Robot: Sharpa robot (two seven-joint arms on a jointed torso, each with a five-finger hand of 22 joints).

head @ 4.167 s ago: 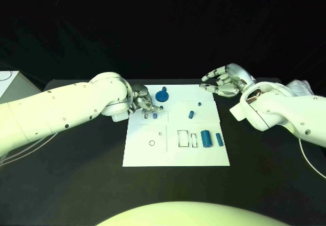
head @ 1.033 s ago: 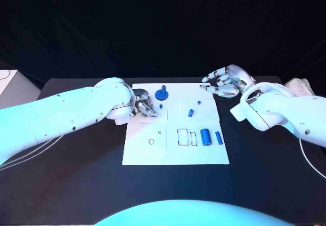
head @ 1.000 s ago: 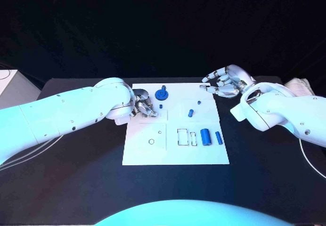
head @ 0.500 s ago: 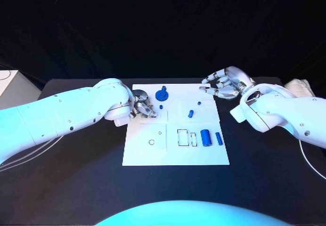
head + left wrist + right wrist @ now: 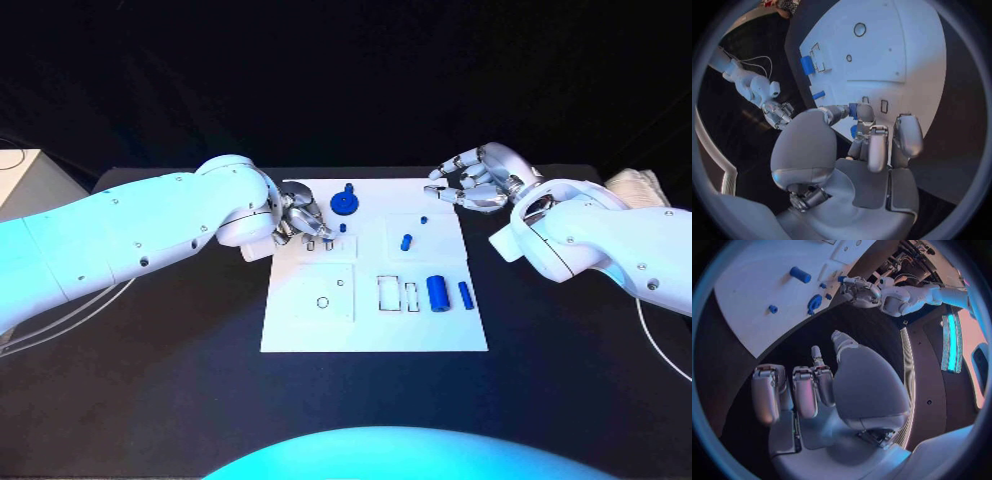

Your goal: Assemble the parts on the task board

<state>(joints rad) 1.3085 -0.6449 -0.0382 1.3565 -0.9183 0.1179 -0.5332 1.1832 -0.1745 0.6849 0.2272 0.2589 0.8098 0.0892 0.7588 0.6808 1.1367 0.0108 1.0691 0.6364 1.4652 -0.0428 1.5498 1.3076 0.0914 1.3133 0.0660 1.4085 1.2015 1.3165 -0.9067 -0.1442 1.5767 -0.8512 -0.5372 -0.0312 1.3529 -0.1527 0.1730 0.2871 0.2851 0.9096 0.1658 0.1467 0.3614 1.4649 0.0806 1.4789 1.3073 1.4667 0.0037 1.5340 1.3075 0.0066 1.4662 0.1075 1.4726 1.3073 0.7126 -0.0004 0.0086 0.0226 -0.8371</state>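
Centrally, white task board [image 5: 310, 330] on black table [image 5: 144, 400]; left fingers [image 5: 859, 111] pinch blue part [image 5: 852, 111], right hand [image 5: 479, 178] curled empty.

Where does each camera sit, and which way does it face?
Head view: on the robot's head, looking down at the task board; both arms, left robot hand, right robot hand.
Left wrist view: behind the left robot hand, pinching a blue part, facing the board.
Right wrist view: behind the right robot hand, facing the board's edge.
Shared: both wrist views show the blue cylinder.
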